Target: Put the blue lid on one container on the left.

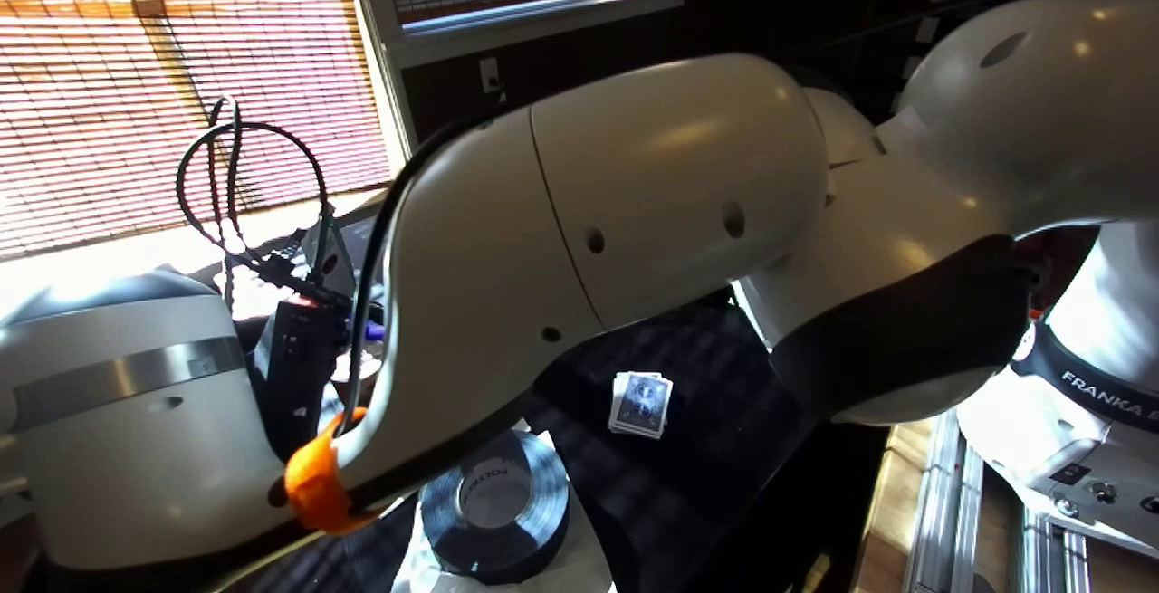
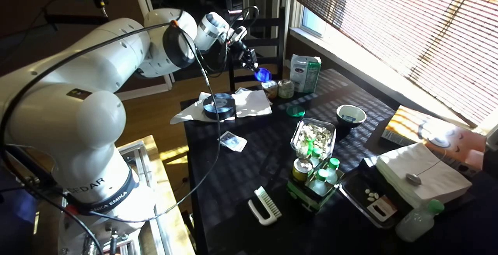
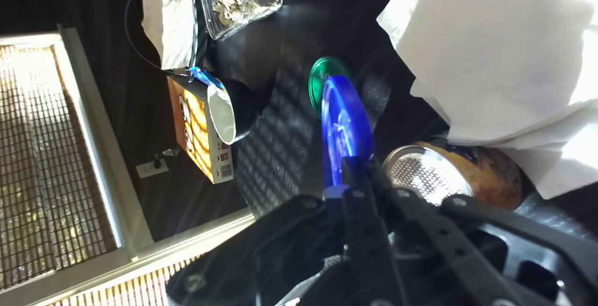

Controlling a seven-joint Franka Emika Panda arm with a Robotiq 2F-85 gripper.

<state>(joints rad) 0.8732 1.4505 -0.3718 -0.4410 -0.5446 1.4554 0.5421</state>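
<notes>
My gripper (image 3: 363, 168) is shut on the rim of the blue lid (image 3: 343, 124), which stands edge-up ahead of the fingertips in the wrist view. In an exterior view the gripper (image 2: 255, 68) holds the blue lid (image 2: 263, 75) tilted, just above a short brownish container (image 2: 269, 90). In the wrist view this container (image 3: 486, 175) lies right of the fingers, its shiny metal-looking top facing the camera; the lid is apart from it. A second, paler container (image 2: 286, 89) stands beside it. In an exterior view the arm hides the gripper; only a sliver of blue (image 1: 373, 331) shows.
A green lid (image 2: 295, 111) lies near the containers. A standing pouch (image 2: 306, 74) is behind them. White paper (image 2: 253, 103) and a black tape roll (image 2: 220, 106) lie to one side. A bowl (image 2: 351, 115) and clear tub (image 2: 314, 136) stand farther along the table.
</notes>
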